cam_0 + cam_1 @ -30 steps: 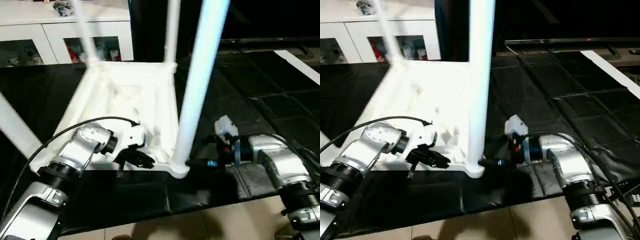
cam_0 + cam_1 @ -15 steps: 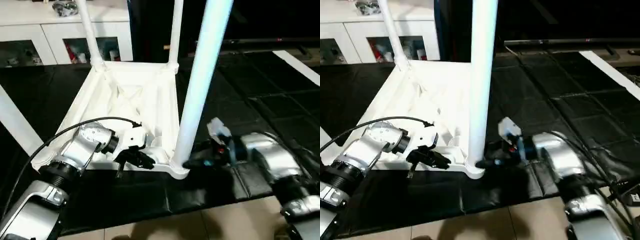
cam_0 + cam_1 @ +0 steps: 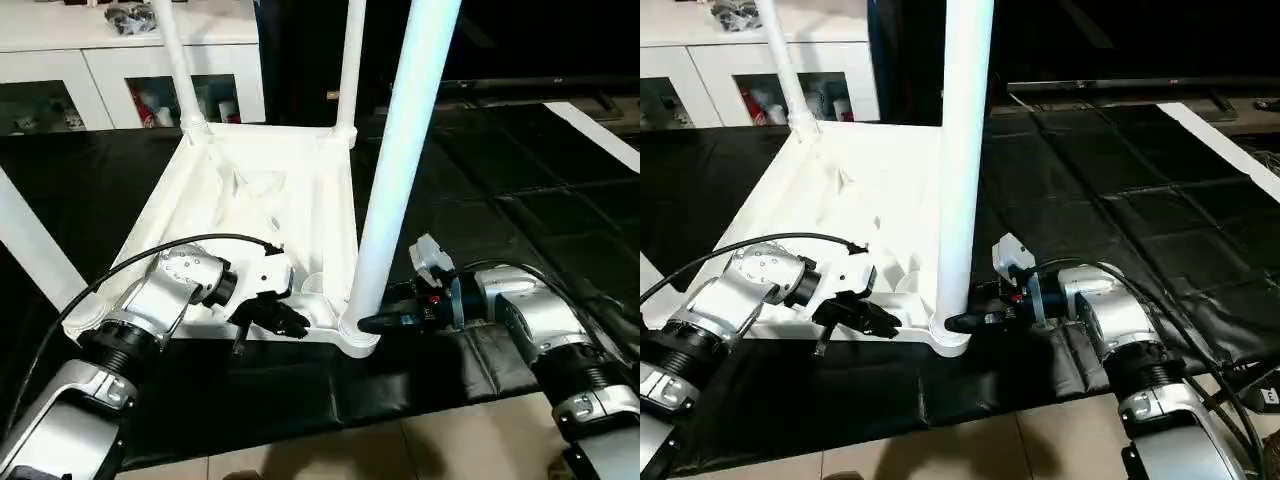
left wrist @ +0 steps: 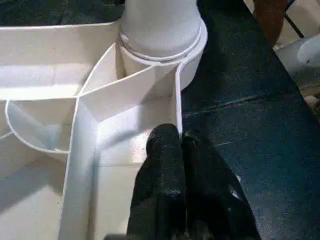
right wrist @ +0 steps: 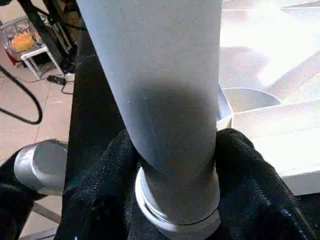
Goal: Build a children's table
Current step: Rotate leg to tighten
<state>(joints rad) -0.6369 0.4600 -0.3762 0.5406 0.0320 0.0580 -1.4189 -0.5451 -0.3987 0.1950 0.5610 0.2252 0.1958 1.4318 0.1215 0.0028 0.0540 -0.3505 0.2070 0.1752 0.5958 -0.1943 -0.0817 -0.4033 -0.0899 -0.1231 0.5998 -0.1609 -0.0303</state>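
Note:
The children's table lies upside down on the black mat, its ribbed white top [image 3: 270, 190] facing up. White legs stand in the corner sockets: the near-right leg [image 3: 400, 160], the far ones [image 3: 172, 60] [image 3: 350, 60], and a near-left one [image 3: 30, 250]. My left gripper [image 3: 290, 322] is shut on the thin near rim wall [image 4: 177, 115], just left of the near-right socket [image 4: 162, 45]. My right gripper [image 3: 375, 322] reaches in from the right. Its fingers [image 5: 107, 170] press both sides of the near-right leg's base [image 5: 170, 125], just above the socket.
A white cabinet [image 3: 120, 70] with glass doors stands at the back left. The black mat [image 3: 500, 200] stretches to the right, and pale floor tiles [image 3: 400, 450] run along its near edge. A black cable [image 3: 150, 255] arcs over my left forearm.
My right gripper has moved left to the near-right leg and its fingers have closed in around the leg's base. The left gripper has kept its hold on the rim.

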